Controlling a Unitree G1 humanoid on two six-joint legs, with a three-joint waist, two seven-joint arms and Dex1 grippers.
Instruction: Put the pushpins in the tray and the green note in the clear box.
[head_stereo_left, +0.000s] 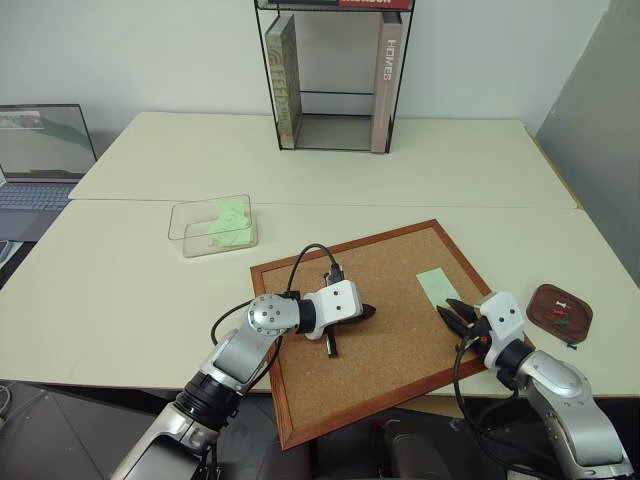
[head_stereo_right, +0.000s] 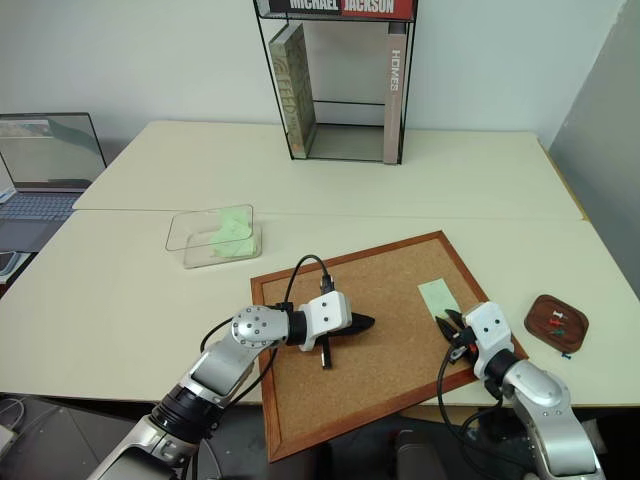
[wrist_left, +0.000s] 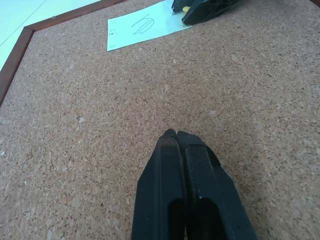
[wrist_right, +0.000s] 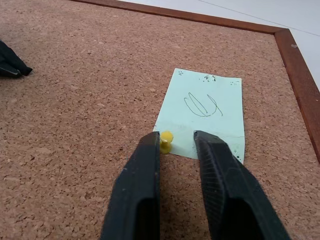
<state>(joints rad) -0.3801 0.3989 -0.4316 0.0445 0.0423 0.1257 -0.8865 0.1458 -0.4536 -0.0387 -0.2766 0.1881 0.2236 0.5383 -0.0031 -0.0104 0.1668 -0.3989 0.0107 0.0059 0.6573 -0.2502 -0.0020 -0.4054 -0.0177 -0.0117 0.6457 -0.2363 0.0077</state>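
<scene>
The right hand (wrist_right: 176, 142) is sitting on the big brown corkboard (head_stereo_left: 400, 340), its two black fingers part-open around a tiny yellow pushpin (wrist_right: 165, 141) at the edge of the small pale green paper note (wrist_right: 205, 117). The left hand (wrist_left: 177, 136) is resting shut on the cork.

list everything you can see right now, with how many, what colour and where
corkboard: one, brown with wood frame, table front
green note: one, pale green, on the corkboard by a yellow pushpin
clear box: one, transparent, left of the corkboard, green paper inside
tray: one, reddish-brown, right of the corkboard, a few pushpins inside
book stand: one, black wire, table back, books inside
laptop: one, grey, far left
left hand: shut, over the corkboard
right hand: fingers either side of the yellow pushpin
</scene>
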